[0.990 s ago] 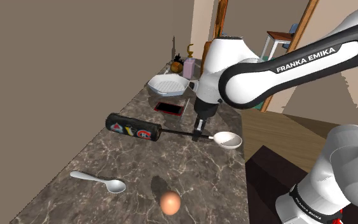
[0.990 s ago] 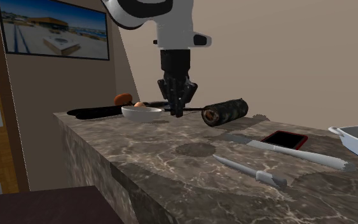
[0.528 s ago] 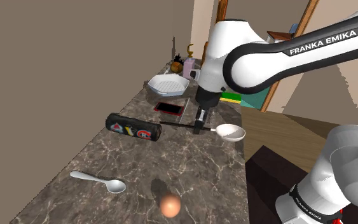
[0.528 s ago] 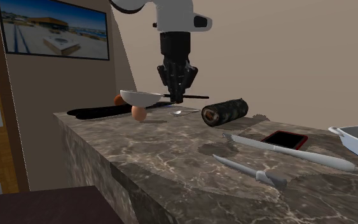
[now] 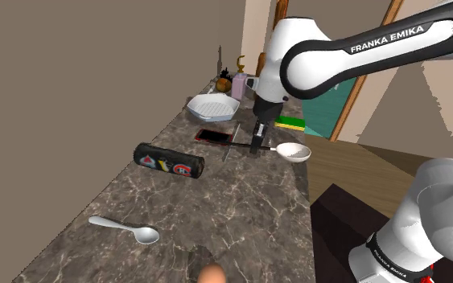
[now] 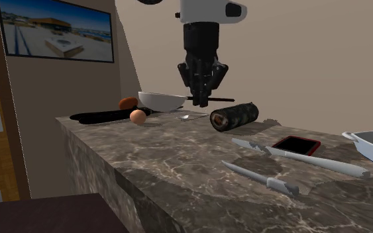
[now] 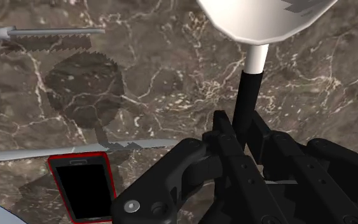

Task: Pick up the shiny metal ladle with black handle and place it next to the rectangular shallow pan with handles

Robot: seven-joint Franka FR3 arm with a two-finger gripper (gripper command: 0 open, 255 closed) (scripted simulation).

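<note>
The ladle has a pale shiny bowl (image 5: 294, 152) and a thin black handle (image 5: 238, 145). It hangs level above the marble counter (image 5: 240, 209). My gripper (image 5: 256, 148) is shut on the handle close to the bowl. In the second exterior view the bowl (image 6: 160, 100) sticks out to the left of the gripper (image 6: 203, 100). The wrist view has the fingers (image 7: 229, 137) clasping the handle (image 7: 248, 95) below the bowl (image 7: 260, 16). The white rectangular pan (image 5: 213, 105) stands farther back on the counter, beyond a red-edged phone (image 5: 214, 136).
A black cylindrical case (image 5: 168, 160) lies mid-counter, with a white spoon (image 5: 125, 229) and an egg (image 5: 212, 275) nearer the camera. Two grey knives (image 6: 297, 157) (image 6: 261, 177) lie by the phone (image 6: 296, 144). Small items (image 5: 231, 80) crowd the counter's far end.
The gripper has lifted the ladle off the counter and carried it toward the pan end. The egg has rolled toward the shoulder view's bottom edge.
</note>
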